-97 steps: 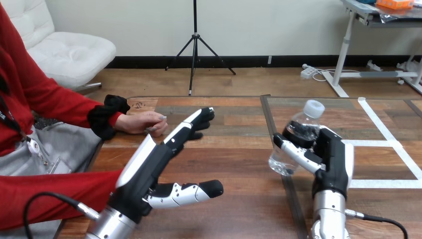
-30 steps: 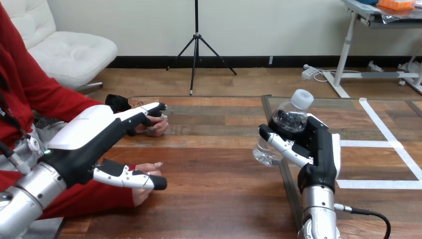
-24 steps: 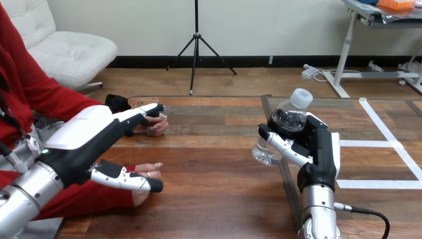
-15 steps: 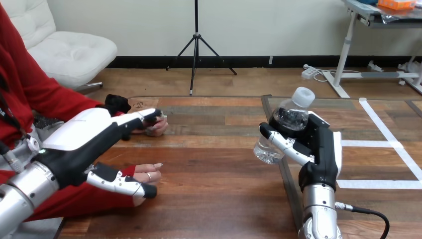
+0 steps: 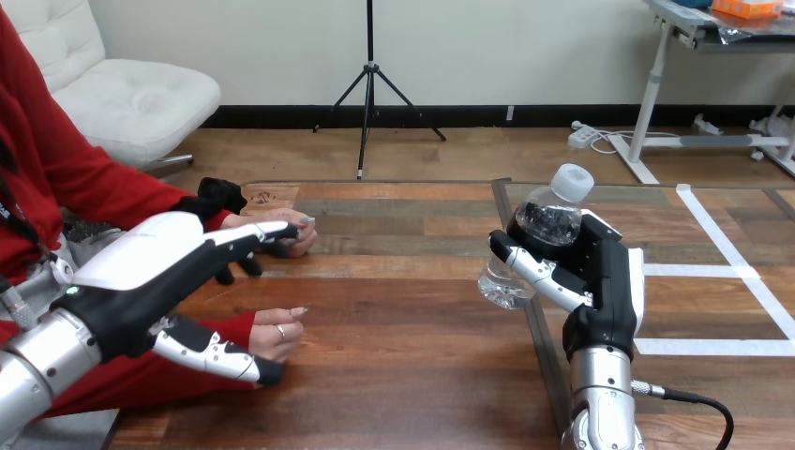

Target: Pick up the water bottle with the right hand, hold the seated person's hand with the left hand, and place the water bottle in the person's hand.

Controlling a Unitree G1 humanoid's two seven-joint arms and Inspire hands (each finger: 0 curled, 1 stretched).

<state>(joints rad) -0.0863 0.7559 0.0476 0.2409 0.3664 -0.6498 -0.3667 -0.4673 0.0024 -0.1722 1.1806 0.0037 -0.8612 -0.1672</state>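
Note:
My right hand (image 5: 600,281) is shut on the clear water bottle (image 5: 539,230), holding it tilted above the table at the right, white cap up. My left hand (image 5: 150,272) is open at the left, fingers stretched out to the person's far hand, the lower ones bent down, thumb spread below by the near hand. That near hand rests on the table's left edge with fingers curled, and I cannot tell whether my hand touches it. The person's far hand (image 5: 277,230) lies on the table by my fingertips.
White tape lines (image 5: 741,272) mark the table's right part. A dark seam (image 5: 525,309) runs down the tabletop just under the bottle. The person's red sleeve (image 5: 122,370) lies along the left edge.
My left hand has drawn back toward the left and lower, now with its fingertips by the person's far hand and its thumb by the near one. The bottle in my right hand has barely moved.

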